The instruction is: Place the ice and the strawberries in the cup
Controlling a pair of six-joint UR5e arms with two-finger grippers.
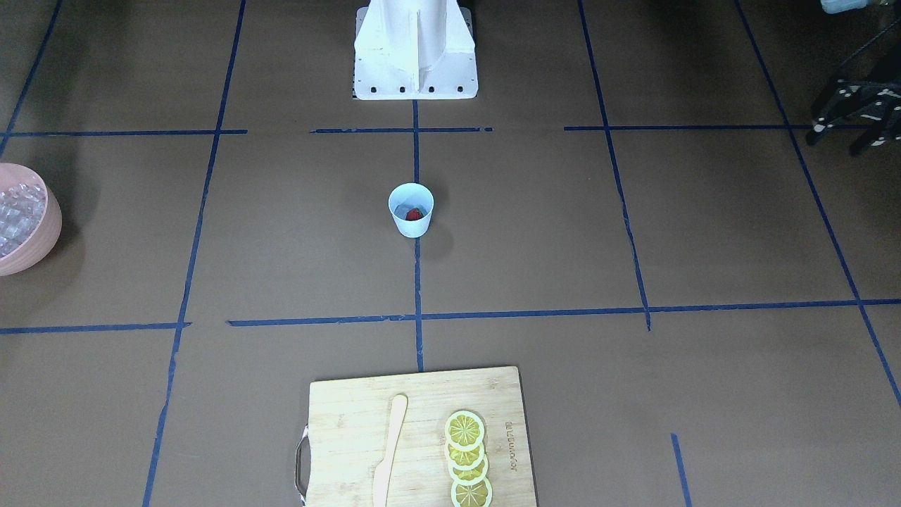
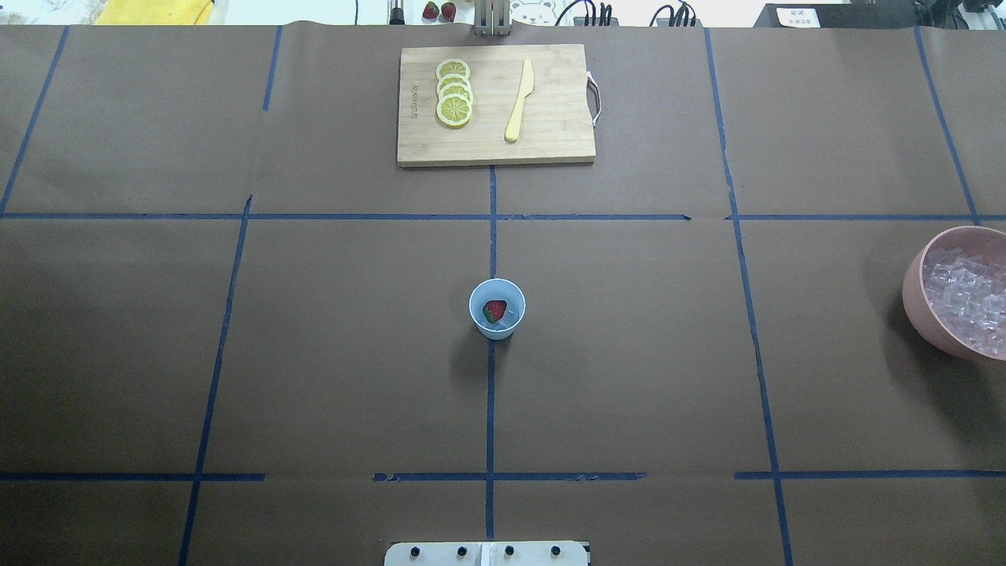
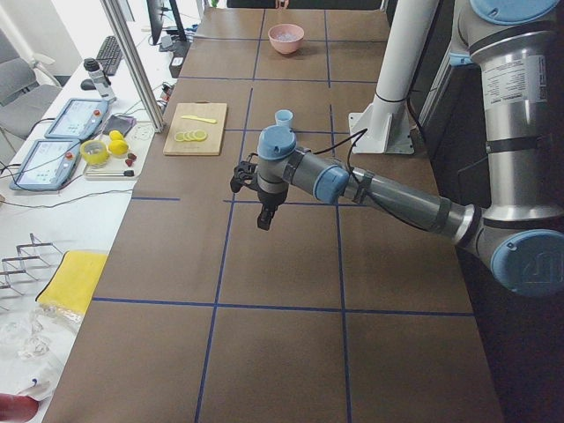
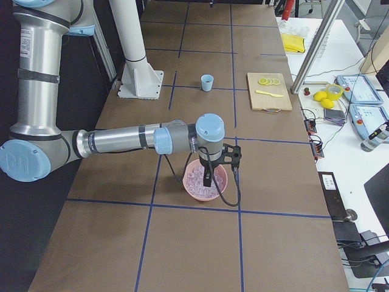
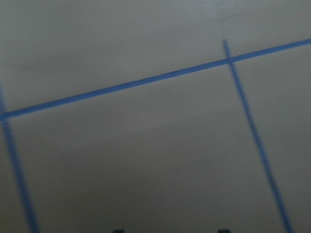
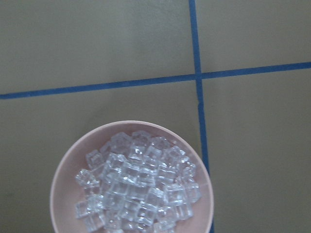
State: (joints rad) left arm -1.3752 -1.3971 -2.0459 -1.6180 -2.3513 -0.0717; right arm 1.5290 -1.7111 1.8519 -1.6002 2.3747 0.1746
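Overhead exterior view: one light blue cup upright at the middle of the desk, with one red strawberry inside. Well apart at the desk's right edge, one pink bowl heaped with ice, too many cubes to count. At the far side, one cutting board bearing four overlapping lemon slices and one pale knife. Right hand above the bowl, left hand above bare desk, away from the cup. Both are spread, the left only partly.
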